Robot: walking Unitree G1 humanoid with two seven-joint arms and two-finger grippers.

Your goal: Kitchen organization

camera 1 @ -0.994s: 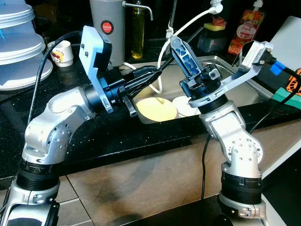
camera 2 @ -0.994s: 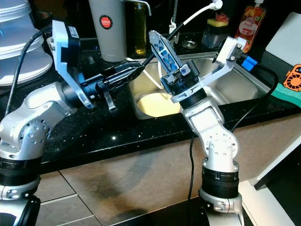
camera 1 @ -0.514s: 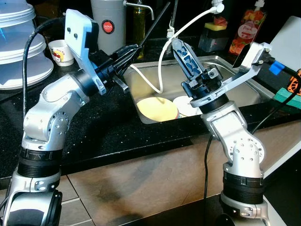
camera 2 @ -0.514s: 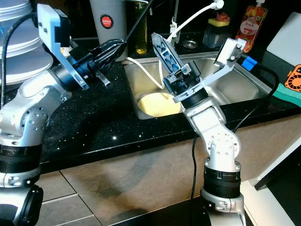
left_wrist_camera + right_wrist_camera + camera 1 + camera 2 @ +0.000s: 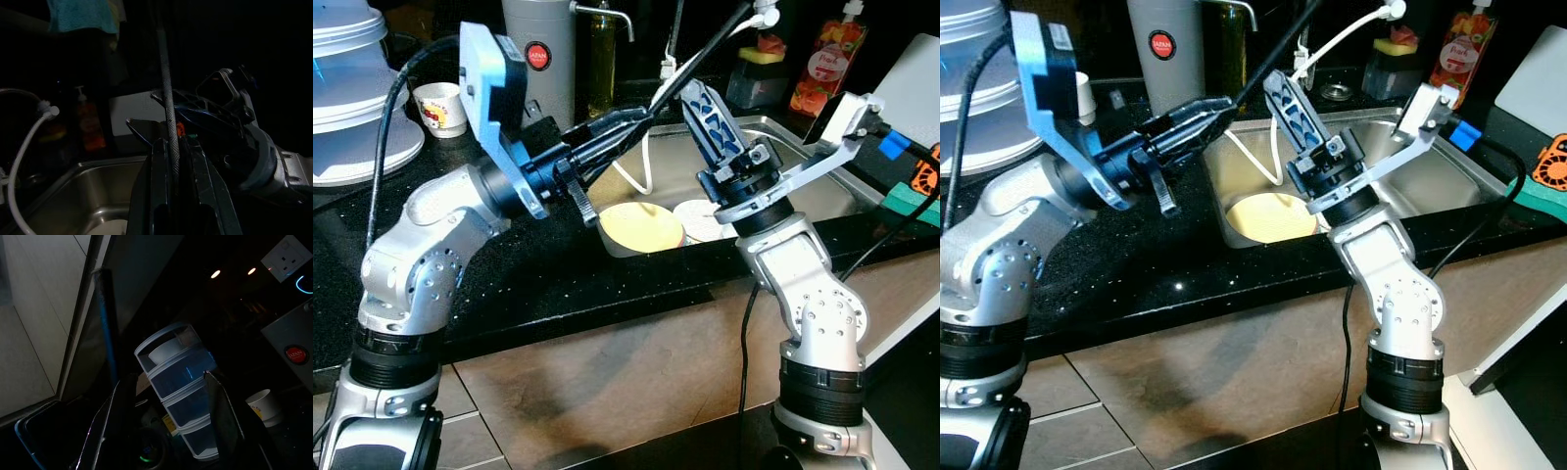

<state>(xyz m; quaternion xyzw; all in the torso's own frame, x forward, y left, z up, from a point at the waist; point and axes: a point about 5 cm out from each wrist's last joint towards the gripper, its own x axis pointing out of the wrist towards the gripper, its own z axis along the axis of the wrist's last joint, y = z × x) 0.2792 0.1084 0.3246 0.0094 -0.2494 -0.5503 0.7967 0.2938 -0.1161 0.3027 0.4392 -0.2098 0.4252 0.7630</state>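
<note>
— Where is the rod (image 5: 690,61) being held?
— It is being clamped over the sink (image 5: 803,171) by the left gripper (image 5: 631,122); seemingly stiff, light, best pinched low.
— The right gripper (image 5: 705,106)?
— Being held open, empty.

Left gripper (image 5: 625,125) fingers clamped; right gripper (image 5: 164,418) fingers apart.

Plates (image 5: 641,225) in sink (image 5: 803,186); thermos (image 5: 538,59) behind-left; cup (image 5: 440,108) further left.
</note>
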